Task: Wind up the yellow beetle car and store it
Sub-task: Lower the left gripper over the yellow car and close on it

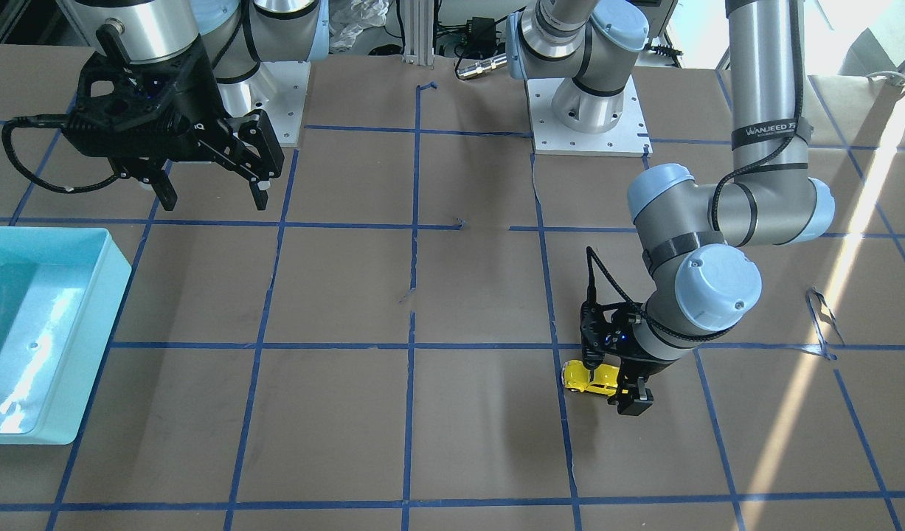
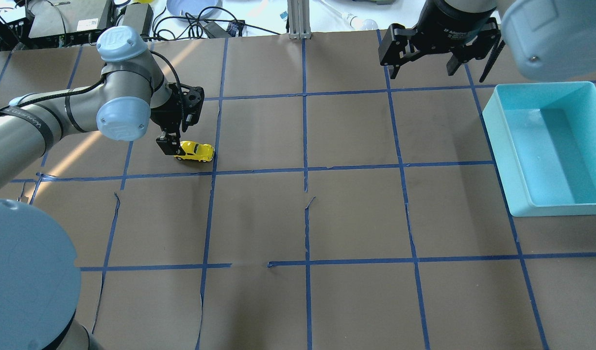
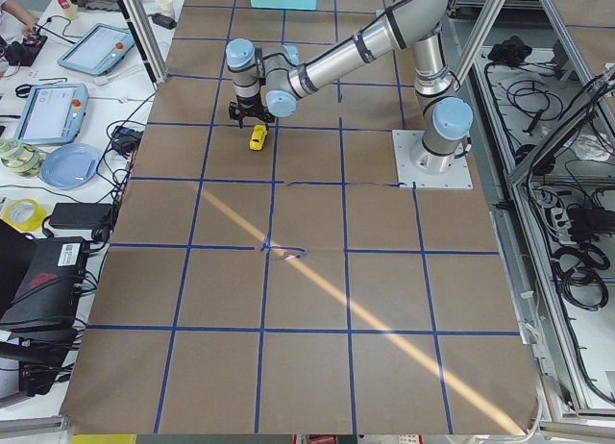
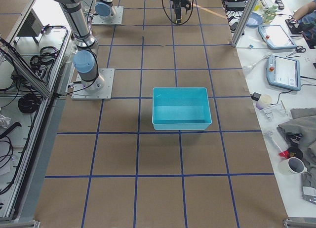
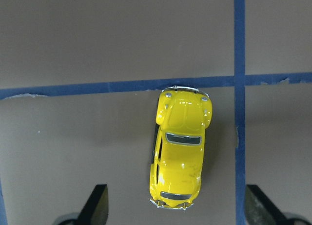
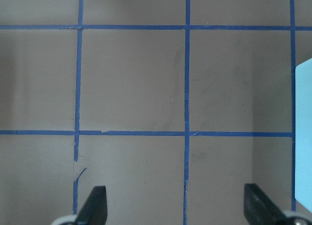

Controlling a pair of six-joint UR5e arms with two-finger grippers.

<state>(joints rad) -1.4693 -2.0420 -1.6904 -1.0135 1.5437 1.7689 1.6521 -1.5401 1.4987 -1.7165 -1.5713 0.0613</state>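
Left tool over yellow beetle car; bin distant.

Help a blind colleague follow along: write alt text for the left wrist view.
A yellow beetle car sits on the brown table, seen from above, between the fingers of the open left gripper, touching neither. Its nose reaches a blue tape line.

Brown table, blue tape grid; yellow beetle car standing on it; teal bin well apart
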